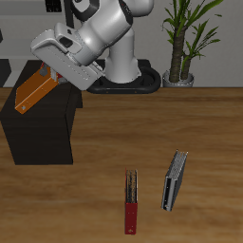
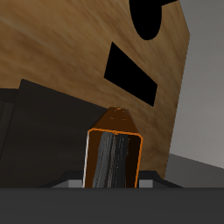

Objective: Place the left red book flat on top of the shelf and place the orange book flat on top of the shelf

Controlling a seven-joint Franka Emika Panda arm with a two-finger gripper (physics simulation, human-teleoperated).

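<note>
My gripper (image 1: 57, 76) is shut on the upper end of the orange book (image 1: 33, 92), which hangs tilted over the flat top of the black shelf (image 1: 43, 138). The book's lower end is close to the shelf top; I cannot tell if it touches. The wrist view looks along the orange book (image 2: 114, 150) at its dark grey page edges, with the dark shelf (image 2: 39, 114) beside and under it. One red book (image 1: 130, 214) stands on edge on the table near the front edge. I cannot tell whether it is the left red book.
A grey book (image 1: 174, 180) stands on edge beside the red book. A potted plant (image 1: 180, 66) and the robot's base (image 1: 123, 76) are at the back of the wooden table (image 1: 190, 123).
</note>
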